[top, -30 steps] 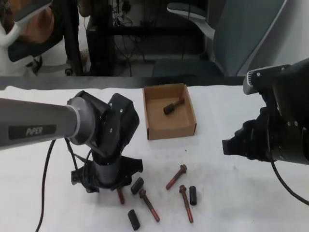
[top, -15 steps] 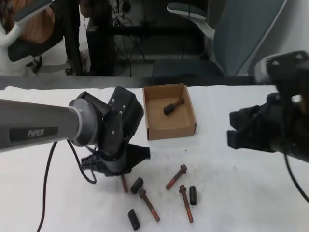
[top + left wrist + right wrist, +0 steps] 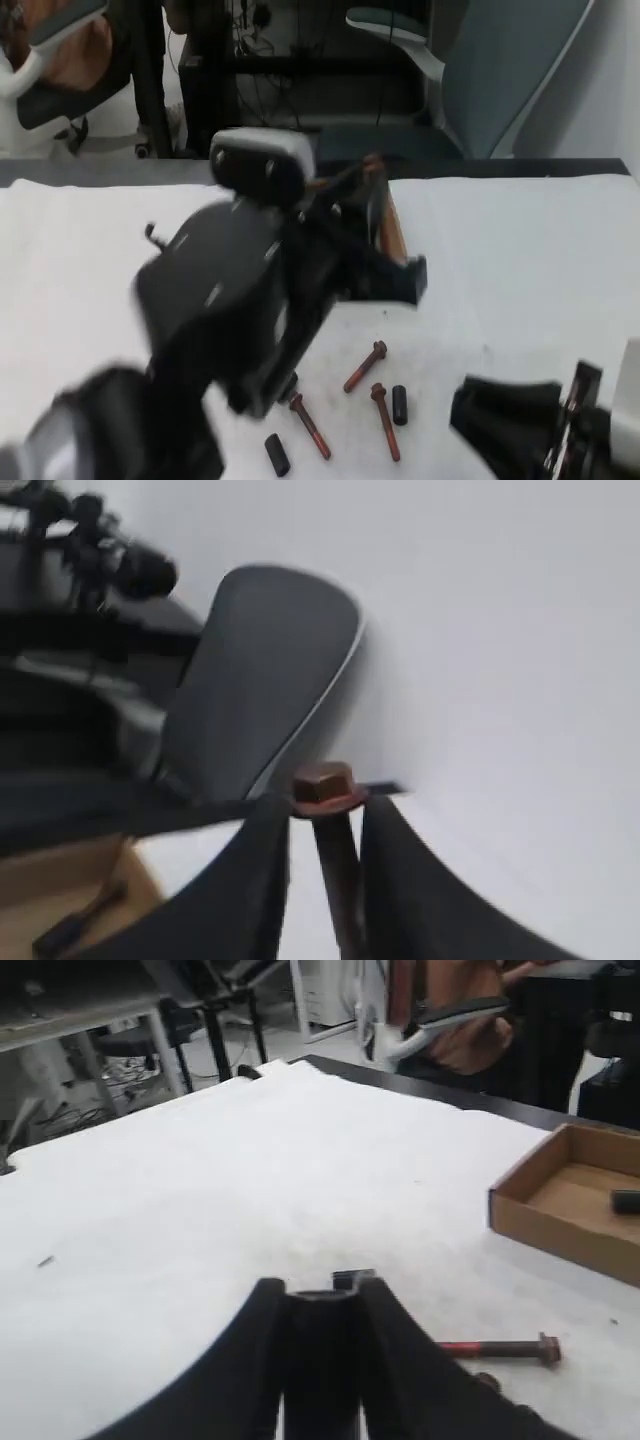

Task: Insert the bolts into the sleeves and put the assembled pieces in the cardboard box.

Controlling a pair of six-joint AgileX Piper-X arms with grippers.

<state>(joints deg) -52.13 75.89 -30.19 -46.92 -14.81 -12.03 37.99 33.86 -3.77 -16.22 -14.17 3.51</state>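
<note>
Left pincer (image 3: 322, 815) was up above the counter (image 3: 520, 260), bolt (image 3: 322, 783) upright between its fingers, cardboard box (image 3: 70, 865) lower down with an assembled piece (image 3: 625, 1200) inside. Loose bolts (image 3: 365, 366) and loose sleeves (image 3: 400, 404) lay on the counter at the box's six o'clock. Right pincer (image 3: 318, 1295), sleeve (image 3: 320, 1345) between its fingers, was at their four o'clock.

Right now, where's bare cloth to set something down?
Free: the cloth right of the cardboard box, out to the bench's right edge, and the far-left stretch beside the left arm. Crowded: near centre, where loose bolts and sleeves lie between the left arm and the right gripper.
</note>
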